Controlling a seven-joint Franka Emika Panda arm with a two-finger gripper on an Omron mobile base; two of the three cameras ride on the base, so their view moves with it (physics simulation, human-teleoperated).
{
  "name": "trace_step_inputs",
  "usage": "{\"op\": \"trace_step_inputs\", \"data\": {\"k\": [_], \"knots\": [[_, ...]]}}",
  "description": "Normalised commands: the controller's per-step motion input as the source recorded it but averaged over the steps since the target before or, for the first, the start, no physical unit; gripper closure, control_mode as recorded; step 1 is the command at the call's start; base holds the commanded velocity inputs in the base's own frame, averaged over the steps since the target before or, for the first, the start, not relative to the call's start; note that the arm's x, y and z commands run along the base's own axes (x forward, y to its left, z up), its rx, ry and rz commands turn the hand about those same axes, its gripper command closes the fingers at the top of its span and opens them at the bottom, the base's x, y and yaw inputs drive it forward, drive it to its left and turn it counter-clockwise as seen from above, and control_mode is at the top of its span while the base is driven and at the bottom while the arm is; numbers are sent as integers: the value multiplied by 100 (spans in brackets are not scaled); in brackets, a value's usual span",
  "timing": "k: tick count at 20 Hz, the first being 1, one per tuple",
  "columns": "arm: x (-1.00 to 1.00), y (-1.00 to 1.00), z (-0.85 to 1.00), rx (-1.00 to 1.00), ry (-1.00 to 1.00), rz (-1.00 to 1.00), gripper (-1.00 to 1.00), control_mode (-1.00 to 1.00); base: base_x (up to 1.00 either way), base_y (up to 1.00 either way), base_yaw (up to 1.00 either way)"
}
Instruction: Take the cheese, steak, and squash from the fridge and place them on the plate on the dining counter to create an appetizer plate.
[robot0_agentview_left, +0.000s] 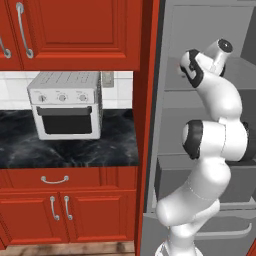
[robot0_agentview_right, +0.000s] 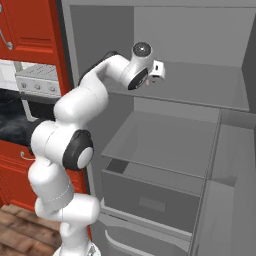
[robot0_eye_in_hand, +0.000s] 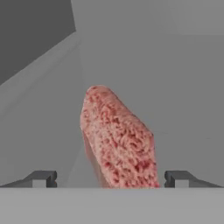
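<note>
Steak (robot0_eye_in_hand: 119, 140) lies on upper fridge (robot0_agentview_right: 200, 90) shelf, right betw. the fingers (robot0_eye_in_hand: 41, 178), which stand spread wide, nothing gripped yet. Gripper (robot0_eye_in_hand: 111, 179) is lined up w/ slab. Best approach imo: ease fwd a bit, straddle the narrow width, close gently, lift straight before backing out.

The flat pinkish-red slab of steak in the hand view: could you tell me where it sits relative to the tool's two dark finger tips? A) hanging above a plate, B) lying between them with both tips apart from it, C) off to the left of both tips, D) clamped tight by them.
B: the flat pinkish-red slab of steak lies on the grey fridge shelf between the spread tips of the open tool, with gaps either side.
</note>
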Motion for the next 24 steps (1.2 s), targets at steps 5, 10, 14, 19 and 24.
{"op": "trace_step_inputs", "data": {"k": [5,10,14,19,24], "knots": [[42,-9,-18,0,0,2,-100,-100,0,0,0],[36,-1,-30,0,0,2,100,-100,0,0,0],[8,0,-36,0,0,1,100,-100,0,0,0],[-12,14,-28,0,-2,0,100,-100,0,0,0],[-71,41,-16,0,-15,0,100,-100,0,0,0]]}}
